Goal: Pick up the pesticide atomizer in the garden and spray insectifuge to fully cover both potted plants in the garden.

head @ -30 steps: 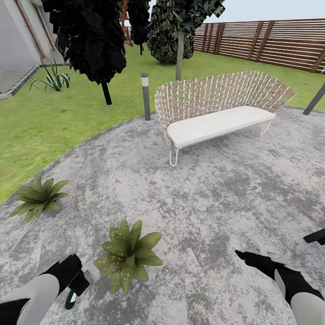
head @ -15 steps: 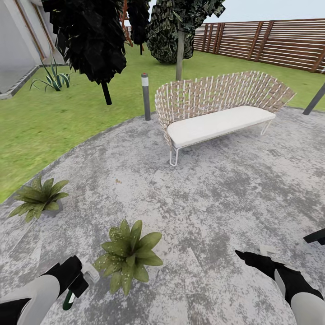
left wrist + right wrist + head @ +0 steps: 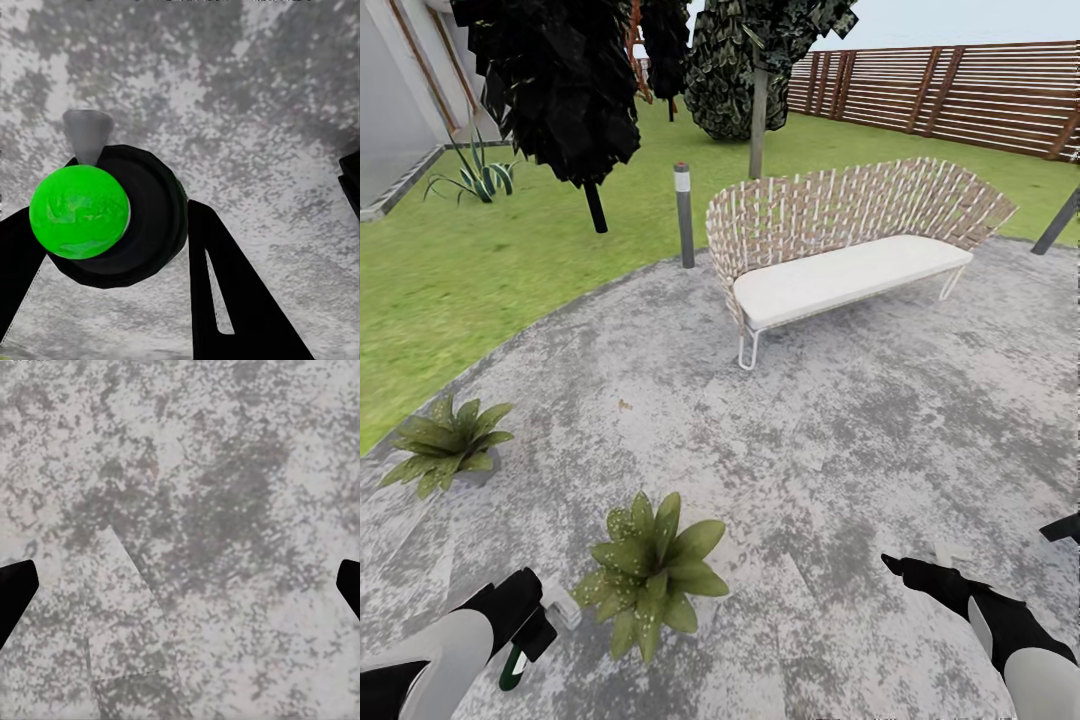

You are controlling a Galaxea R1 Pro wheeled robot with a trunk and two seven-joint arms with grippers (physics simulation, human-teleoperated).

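Atomizer (image 3: 532,640) sits clenched in your left tool (image 3: 538,622), low at your left side, its pale nozzle head poking out toward the near plant (image 3: 650,570) and its green body hanging below the fingers. From the left wrist you see the green body (image 3: 79,212) end-on, held between the two dark fingers (image 3: 236,292).

Over the last second the whole head view has slid a little: the bench (image 3: 850,255) and both plants sit slightly differently in the picture, while your arms hold the same spot in it. That reads as the base or head moving, not the things. The nozzle is now just beside the near plant's leaves, so I judge you are about lined up to spray it; pale specks of spray already show on the leaves.

The far plant (image 3: 445,445) stands well apart to the left, near where the paving (image 3: 840,450) meets the grass (image 3: 510,260). You will need to turn or roll toward it after the first one.

Your right tool (image 3: 900,568) hangs released and empty over bare paving; the right wrist view shows its fingertips (image 3: 15,589) spread wide.

Nothing lies between the nozzle and the near plant. The bench, the post (image 3: 683,215) and the trees (image 3: 560,90) are well behind and out of the way.
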